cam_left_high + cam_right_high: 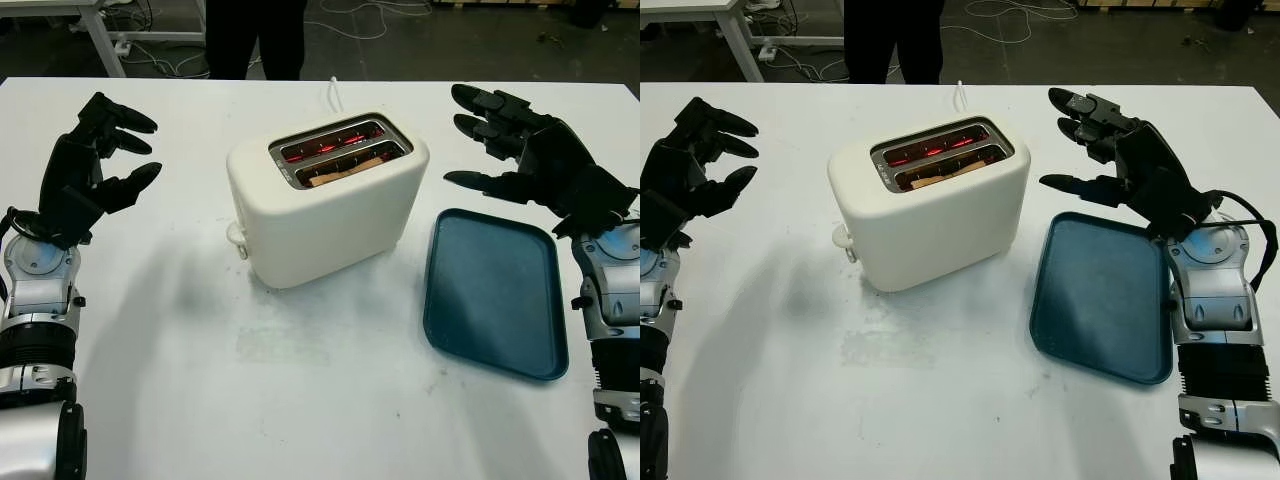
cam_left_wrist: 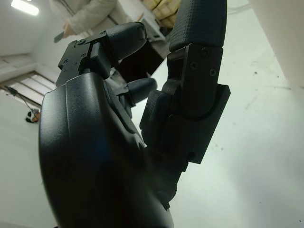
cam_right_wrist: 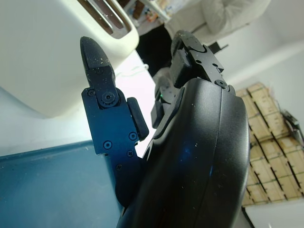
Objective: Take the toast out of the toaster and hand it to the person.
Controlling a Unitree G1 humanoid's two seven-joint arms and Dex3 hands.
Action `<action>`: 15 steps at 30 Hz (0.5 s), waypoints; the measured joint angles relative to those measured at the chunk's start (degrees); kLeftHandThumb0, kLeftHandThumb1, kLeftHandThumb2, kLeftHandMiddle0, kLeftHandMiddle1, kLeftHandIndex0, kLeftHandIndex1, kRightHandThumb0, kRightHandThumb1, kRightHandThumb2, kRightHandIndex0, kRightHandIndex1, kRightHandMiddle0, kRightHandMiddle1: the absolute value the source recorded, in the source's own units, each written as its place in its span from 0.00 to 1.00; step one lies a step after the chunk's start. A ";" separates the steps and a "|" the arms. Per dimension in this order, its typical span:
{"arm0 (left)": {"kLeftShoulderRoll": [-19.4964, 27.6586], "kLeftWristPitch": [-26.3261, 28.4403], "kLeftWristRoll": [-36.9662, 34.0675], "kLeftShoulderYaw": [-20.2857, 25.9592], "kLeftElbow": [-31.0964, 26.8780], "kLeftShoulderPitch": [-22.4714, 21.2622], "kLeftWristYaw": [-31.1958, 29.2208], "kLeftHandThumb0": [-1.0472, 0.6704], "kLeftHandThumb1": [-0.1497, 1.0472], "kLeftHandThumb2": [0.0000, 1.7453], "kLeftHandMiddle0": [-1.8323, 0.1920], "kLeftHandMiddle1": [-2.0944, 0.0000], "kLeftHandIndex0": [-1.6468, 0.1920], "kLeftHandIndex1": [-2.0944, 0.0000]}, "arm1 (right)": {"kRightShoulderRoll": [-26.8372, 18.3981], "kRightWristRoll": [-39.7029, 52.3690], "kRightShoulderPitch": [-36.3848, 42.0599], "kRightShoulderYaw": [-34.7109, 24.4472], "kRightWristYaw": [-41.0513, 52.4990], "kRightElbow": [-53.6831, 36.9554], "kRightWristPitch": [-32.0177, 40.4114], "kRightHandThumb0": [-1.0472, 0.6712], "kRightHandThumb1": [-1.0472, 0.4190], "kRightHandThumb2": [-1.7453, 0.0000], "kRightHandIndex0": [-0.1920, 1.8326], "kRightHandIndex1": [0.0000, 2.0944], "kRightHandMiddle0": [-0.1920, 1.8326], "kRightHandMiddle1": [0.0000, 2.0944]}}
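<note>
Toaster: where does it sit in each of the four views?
Left eye view: toaster at table centre, slots glowing red, between both hands.
Right eye view: toaster a little left of centre.
Left wrist view: a pale wall at one corner, probably the toaster.
Right wrist view: toaster beyond the right hand's finger.
Shared landmark: blue tray beside the toaster, also at.

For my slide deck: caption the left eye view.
Toast sits in the glowing toaster; open left hand and right hand flank it, tray alongside.
</note>
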 measured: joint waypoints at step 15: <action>0.00 -0.01 0.02 -0.01 -0.21 0.00 0.03 0.00 0.89 0.15 0.89 0.24 0.85 0.30 | 0.00 -0.22 0.00 0.00 -0.01 0.01 0.00 0.37 0.14 1.00 0.25 0.00 0.25 0.00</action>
